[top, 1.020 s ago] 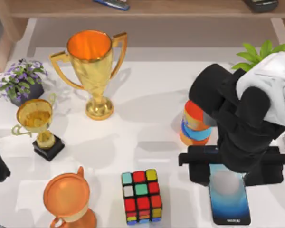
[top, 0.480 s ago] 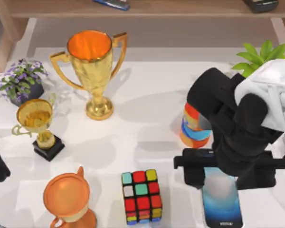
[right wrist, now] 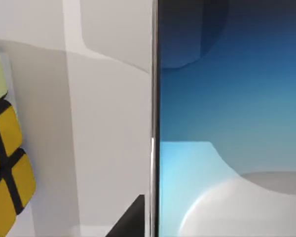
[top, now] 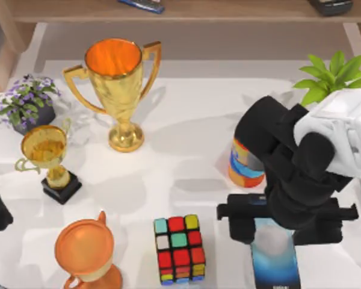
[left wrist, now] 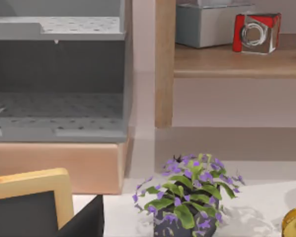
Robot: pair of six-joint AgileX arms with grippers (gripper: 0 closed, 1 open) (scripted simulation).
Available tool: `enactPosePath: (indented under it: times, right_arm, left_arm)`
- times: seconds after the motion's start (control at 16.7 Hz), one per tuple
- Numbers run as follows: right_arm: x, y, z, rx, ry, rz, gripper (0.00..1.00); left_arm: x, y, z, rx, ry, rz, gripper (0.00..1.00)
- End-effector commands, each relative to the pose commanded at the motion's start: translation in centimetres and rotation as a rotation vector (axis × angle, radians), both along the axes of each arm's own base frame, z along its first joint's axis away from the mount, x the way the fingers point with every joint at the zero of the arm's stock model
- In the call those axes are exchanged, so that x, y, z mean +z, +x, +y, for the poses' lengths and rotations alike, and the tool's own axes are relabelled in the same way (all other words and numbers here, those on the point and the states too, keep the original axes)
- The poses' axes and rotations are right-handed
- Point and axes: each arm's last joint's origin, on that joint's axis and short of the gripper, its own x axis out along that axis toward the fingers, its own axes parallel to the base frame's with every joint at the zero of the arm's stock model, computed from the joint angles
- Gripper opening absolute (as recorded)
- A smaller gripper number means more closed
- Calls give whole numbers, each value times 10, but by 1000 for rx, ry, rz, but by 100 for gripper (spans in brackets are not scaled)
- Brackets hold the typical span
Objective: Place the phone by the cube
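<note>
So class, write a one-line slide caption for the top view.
Right gripper holds the phone above the table, right of the Rubik's cube.

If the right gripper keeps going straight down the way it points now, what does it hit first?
Probably the table under the phone: the right gripper points down with the phone seemingly held in it. How high it is above the surface is unclear. The cube lies off to the left, outside that line.

Rendered tabletop display: trophies (top: 117, 90), potted plants (left wrist: 187, 197), wooden shelf (left wrist: 237, 59).
</note>
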Motion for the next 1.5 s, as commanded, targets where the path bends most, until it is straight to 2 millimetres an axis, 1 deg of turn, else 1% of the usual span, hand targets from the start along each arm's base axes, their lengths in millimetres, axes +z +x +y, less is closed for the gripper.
enactPosePath:
  times: [0.24,0.48,0.72,1.5]
  right_arm:
    - [-12,2,-1,-10,-27,-22,0]
    - [-29,1,-5,-13,-78,-2,0]
    - [-29,1,-5,-13,-78,-2,0]
    - [-29,1,-5,-13,-78,-2,98]
  left_arm:
    - [0,0,0,0,0,0,100]
    - [0,0,0,0,0,0,100]
    - [0,0,0,0,0,0,100]
    - [0,0,0,0,0,0,100]
